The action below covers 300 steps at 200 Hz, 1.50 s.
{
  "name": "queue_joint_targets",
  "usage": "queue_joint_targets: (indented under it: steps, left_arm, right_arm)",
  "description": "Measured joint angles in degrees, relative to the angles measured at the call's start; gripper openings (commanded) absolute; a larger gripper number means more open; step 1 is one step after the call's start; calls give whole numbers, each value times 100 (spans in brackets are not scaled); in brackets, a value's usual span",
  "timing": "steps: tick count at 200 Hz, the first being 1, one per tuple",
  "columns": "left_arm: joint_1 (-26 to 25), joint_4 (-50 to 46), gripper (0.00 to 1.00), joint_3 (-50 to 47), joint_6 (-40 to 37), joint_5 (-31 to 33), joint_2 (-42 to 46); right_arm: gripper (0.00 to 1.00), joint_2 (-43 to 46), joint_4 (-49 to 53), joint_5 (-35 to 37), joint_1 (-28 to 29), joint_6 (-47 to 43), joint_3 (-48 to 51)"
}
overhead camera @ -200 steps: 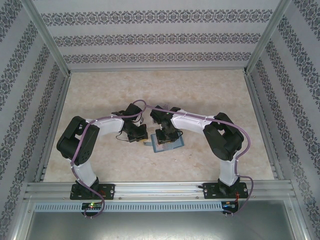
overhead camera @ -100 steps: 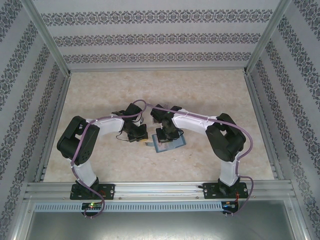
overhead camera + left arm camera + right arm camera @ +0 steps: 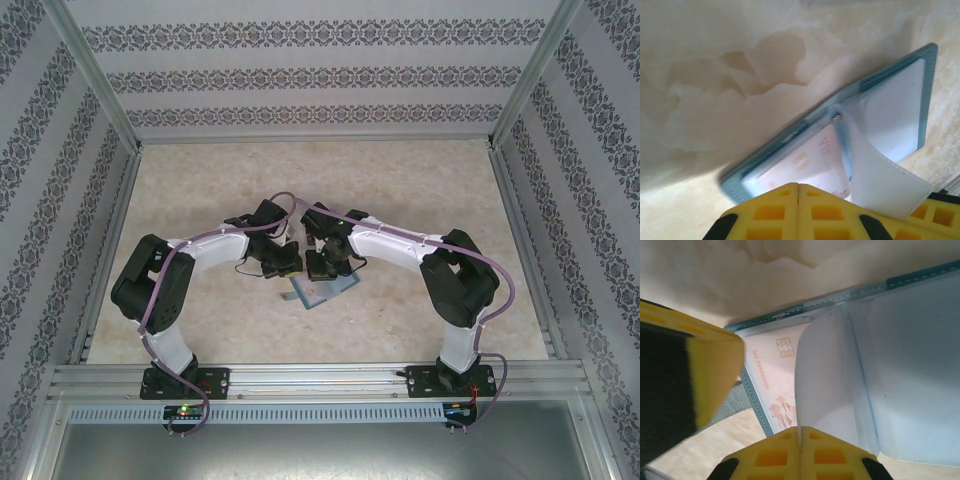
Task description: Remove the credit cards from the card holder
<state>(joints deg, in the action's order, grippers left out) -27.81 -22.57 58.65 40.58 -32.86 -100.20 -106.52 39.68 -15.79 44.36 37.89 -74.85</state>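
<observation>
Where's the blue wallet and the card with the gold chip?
wallet (image 3: 912, 365), right wrist view, on its pale inside pocket.
card (image 3: 775, 379), right wrist view, on its face below the chip.

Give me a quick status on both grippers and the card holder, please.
Left gripper shut on card holder edge. Right gripper shut on its pale inner leaf. Credit card still pocketed. Left fingers crowd close alongside.

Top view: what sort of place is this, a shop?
Likely a robot test booth: two robot arms bolted to a metal rail, patterned walls boxing in a marble-look table, one wallet to practise on.
</observation>
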Motion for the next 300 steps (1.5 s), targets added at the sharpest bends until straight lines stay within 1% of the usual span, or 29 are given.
queue_joint_targets:
  steps: [61, 118, 151, 189, 238, 300]
  left_arm:
    - [-79, -184, 0, 0, 0, -15, 0]
    - [-192, -234, 0, 39, 0, -17, -118]
    - [-334, -254, 0, 249, 0, -22, -382]
    - [-483, -254, 0, 398, 0, -74, -599]
    - [-485, -256, 0, 415, 0, -85, -612]
    - [-485, -254, 0, 415, -2, -85, -616]
  right_arm:
    - [2, 225, -839, -531, -68, 562, 334]
    - [2, 734, -1285, -577, -492, 1001, 1016]
    - [2, 852, -1469, -588, -522, 1176, 1318]
    - [6, 850, -1438, -577, -525, 1139, 1346]
    - [12, 861, -929, -236, -527, 804, 1346]
    - [13, 925, -339, 214, -638, 409, 1346]
